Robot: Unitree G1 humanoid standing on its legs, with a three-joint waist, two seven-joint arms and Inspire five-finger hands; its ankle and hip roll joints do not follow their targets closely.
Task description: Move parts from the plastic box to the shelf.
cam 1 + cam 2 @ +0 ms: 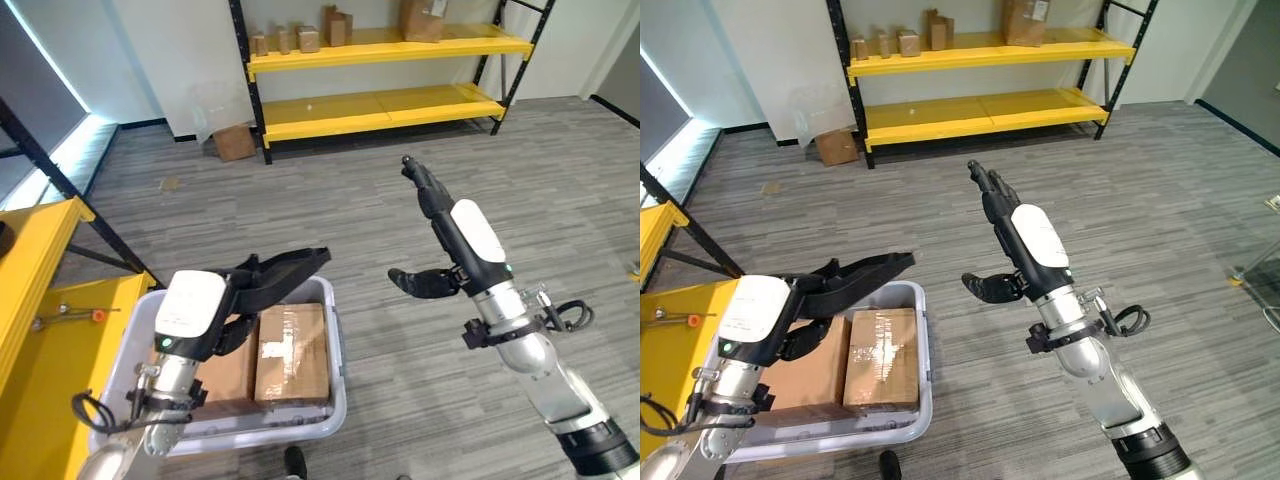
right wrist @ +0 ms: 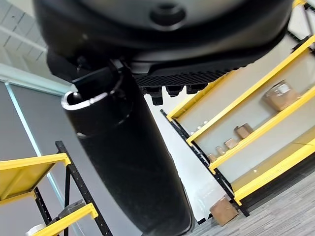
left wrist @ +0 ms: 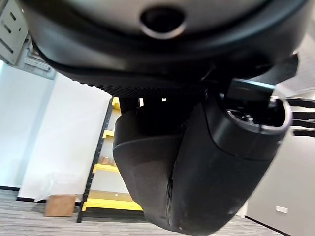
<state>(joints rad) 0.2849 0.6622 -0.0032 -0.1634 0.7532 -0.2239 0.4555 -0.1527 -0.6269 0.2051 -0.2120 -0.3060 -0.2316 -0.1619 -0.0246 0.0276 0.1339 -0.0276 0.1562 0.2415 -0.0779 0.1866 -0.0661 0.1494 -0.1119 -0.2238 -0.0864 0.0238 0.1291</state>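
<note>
I look down on a grey plastic box [image 1: 335,395] sitting on the striped grey floor [image 1: 400,200], and I use it as my landmark. Two brown cardboard parts lie flat inside it: one sealed carton [image 1: 292,352] against the box's right wall, and a second carton [image 1: 228,375] touching it on the left side, partly hidden under my arm. My left hand [image 1: 272,280] hangs just above the box's far rim, its fingers [image 1: 875,266] holding a black tray-like part, not touching either carton. My right hand [image 1: 445,235] is raised well to the right of the box, over bare floor, fingers extended and relaxed with the thumb [image 1: 985,287] jutting back toward the box (empty).

Far beyond the box, against the white wall, stands a black-framed rack with two yellow shelves [image 1: 390,105]; small brown cartons [image 1: 300,38] and a larger parcel [image 1: 424,18] rest on its upper shelf. A loose cardboard box [image 1: 234,142] sits on the floor by the rack's left post. Immediately left of the plastic box is another yellow shelf [image 1: 40,380], bearing a small orange-tipped tool [image 1: 70,313].
</note>
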